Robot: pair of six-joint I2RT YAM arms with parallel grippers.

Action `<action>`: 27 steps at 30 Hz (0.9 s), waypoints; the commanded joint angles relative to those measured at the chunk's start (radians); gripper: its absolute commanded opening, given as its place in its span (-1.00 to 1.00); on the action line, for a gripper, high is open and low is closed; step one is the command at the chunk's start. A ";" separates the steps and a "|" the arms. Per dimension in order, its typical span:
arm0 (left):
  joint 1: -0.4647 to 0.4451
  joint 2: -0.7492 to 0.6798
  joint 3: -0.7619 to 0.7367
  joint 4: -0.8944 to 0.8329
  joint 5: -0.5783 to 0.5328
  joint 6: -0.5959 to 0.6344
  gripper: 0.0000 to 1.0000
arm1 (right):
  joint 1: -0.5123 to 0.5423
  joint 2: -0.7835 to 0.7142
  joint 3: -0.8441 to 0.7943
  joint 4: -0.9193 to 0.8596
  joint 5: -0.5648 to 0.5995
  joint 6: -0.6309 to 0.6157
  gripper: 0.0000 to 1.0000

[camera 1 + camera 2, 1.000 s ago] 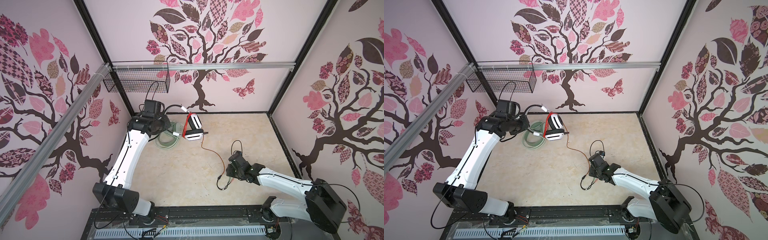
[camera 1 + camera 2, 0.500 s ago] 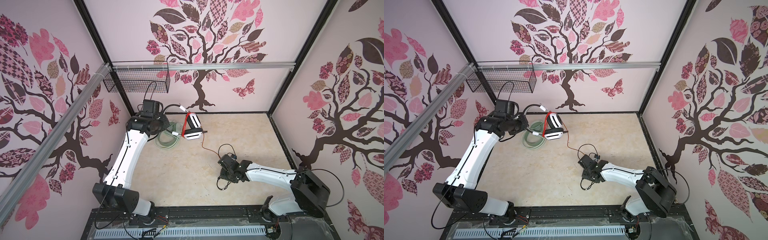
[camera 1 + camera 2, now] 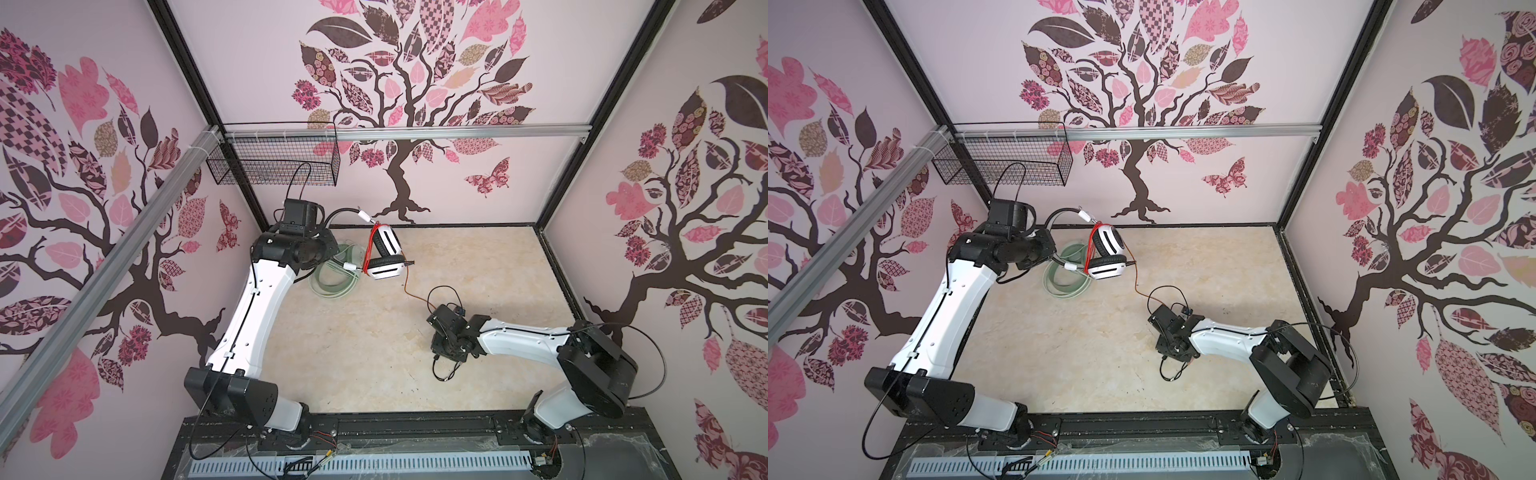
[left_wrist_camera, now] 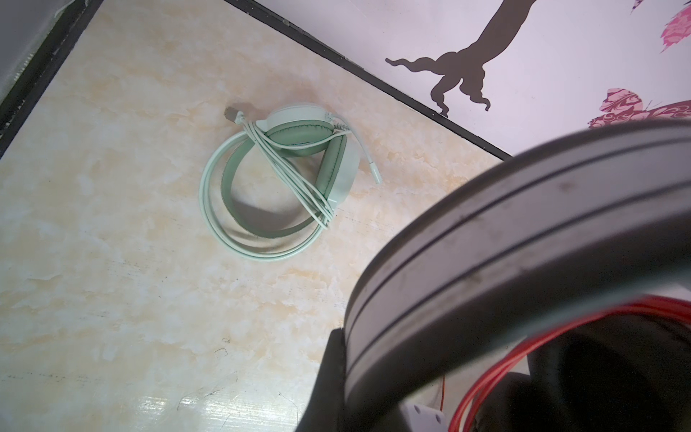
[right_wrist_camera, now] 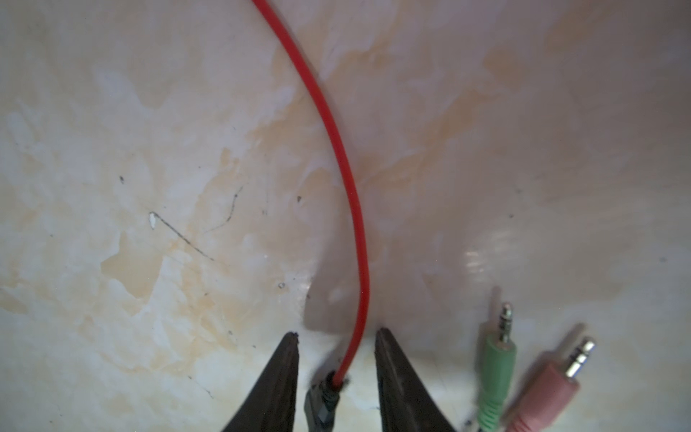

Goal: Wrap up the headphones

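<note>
Headphones: green pair [image 4: 276,187] lies wrapped below the left pincer [image 3: 330,243], which clamps the white pair [image 3: 388,245]. Its red cord [image 5: 347,209] is partly wound; the loose end sits between the right pincer's [image 5: 337,331] parted jaws.

Right pincer [image 5: 336,333] shifted left, jaws narrower (now astride orange-red cord [image 5: 351,187]).

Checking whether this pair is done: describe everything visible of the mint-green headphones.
The mint-green headphones lie flat on the marbled tabletop near the back wall. They look like smooth plastic: a double-hoop band, two padded cups folded against each other, a short boom mic sticking out. Their pale green cord is wound several turns across band and cups, its plug lying beside one cup. Nothing but the table touches them.
</note>
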 commanded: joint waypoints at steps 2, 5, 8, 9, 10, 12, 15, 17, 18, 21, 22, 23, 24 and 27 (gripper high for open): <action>0.018 -0.038 0.000 0.052 0.047 -0.028 -1.00 | 0.005 0.065 -0.004 -0.010 -0.043 0.016 -0.73; 0.019 -0.039 0.000 0.052 0.043 -0.027 -1.00 | 0.005 0.045 -0.021 0.005 -0.035 0.018 -1.00; 0.020 -0.039 -0.002 0.052 0.040 -0.027 -1.00 | 0.005 -0.019 -0.026 0.019 0.004 -0.060 -1.00; 0.020 -0.036 -0.001 0.052 0.040 -0.028 -1.00 | 0.005 -0.047 -0.023 0.025 0.017 -0.120 -1.00; 0.020 -0.034 0.000 0.051 0.043 -0.029 -1.00 | 0.005 -0.072 -0.021 0.021 0.031 -0.166 -1.00; 0.020 -0.028 -0.001 0.052 0.046 -0.034 -1.00 | 0.006 -0.136 -0.034 0.033 0.036 -0.279 -1.00; 0.021 -0.015 -0.009 0.068 0.095 -0.041 -1.00 | 0.006 -0.206 -0.097 0.111 -0.040 -0.435 -1.00; 0.026 0.000 -0.018 0.088 0.169 -0.051 -1.00 | 0.007 -0.201 -0.104 0.114 -0.095 -0.493 -1.00; 0.030 0.008 -0.026 0.102 0.216 -0.061 -1.00 | 0.012 -0.189 -0.103 0.109 -0.112 -0.509 -1.00; 0.046 0.029 -0.051 0.146 0.338 -0.092 -1.00 | 0.082 -0.164 -0.083 0.106 -0.078 -0.544 -1.00; 0.048 0.037 -0.055 0.154 0.359 -0.099 -1.00 | 0.112 -0.155 -0.068 0.100 -0.062 -0.552 -1.00; 0.049 0.041 -0.059 0.160 0.367 -0.105 -1.00 | 0.149 -0.145 -0.049 0.093 -0.049 -0.560 -1.00; 0.048 0.045 -0.065 0.164 0.367 -0.113 -1.00 | 0.189 -0.136 -0.028 0.086 -0.039 -0.568 -1.00; 0.048 0.052 -0.078 0.166 0.334 -0.144 -1.00 | 0.292 -0.112 0.042 0.053 -0.018 -0.588 -1.00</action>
